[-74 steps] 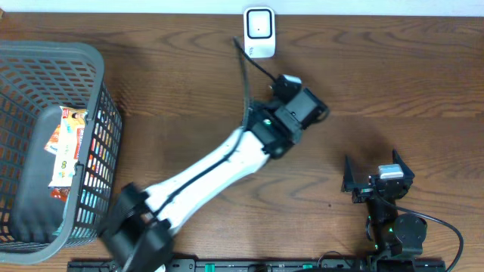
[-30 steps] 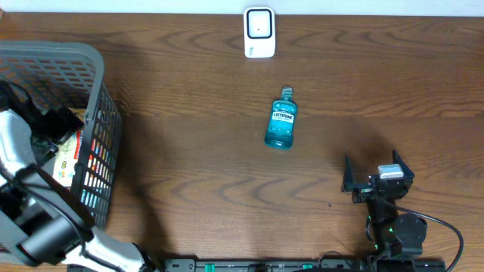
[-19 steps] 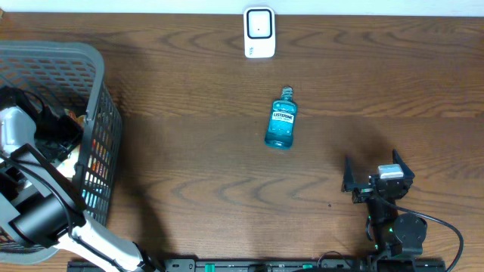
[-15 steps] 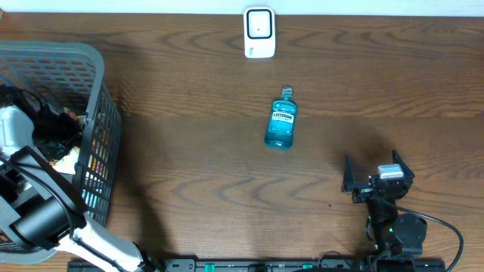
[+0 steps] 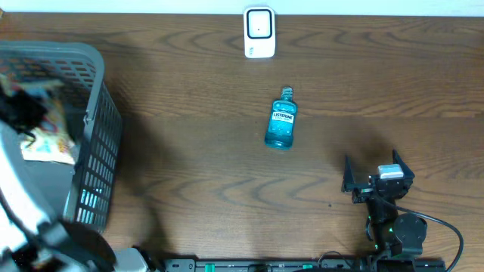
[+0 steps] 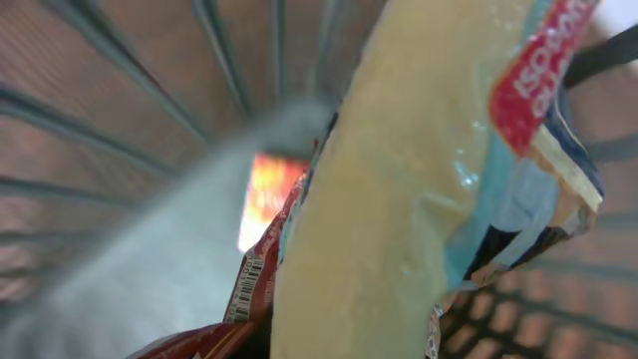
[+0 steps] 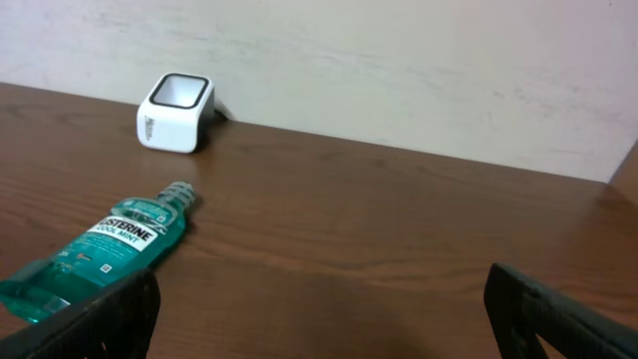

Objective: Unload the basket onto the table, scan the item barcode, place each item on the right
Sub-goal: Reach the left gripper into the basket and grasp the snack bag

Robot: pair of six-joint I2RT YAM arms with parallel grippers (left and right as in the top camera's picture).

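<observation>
Up came the left tool (image 5: pixel 23 113) since half a second back, when it was buried low in the basket (image 5: pixel 94 64). It had clamped shut on a snack packet (image 5: pixel 49 140) and was hauling it upward, blurred with motion, over the basket. From the wrist the packet filled the view, pale and crinkled against the basket's bars. A small barcode (image 6: pixel 249 289) showed on a red wrapper edge beside it; whether that strip belonged to the held packet could not be told. The right tool (image 5: pixel 376 185) sat parked with its jaws wide, holding nothing. It was well apart from the bottle (image 5: pixel 281 127) lying on the table (image 5: pixel 189 189) and from the scanner (image 5: pixel 259 32) at the far edge. Doing this lift well looked like a matter of rising straight until the dangling packet cleared the rim, since a floppy bag could snag the mesh or slip from a thin pinch. After that the carry should pass clear of the bottle. The packet would want turning so its printed code faced the scanner's window squarely, held steady and near, not crumpled.
</observation>
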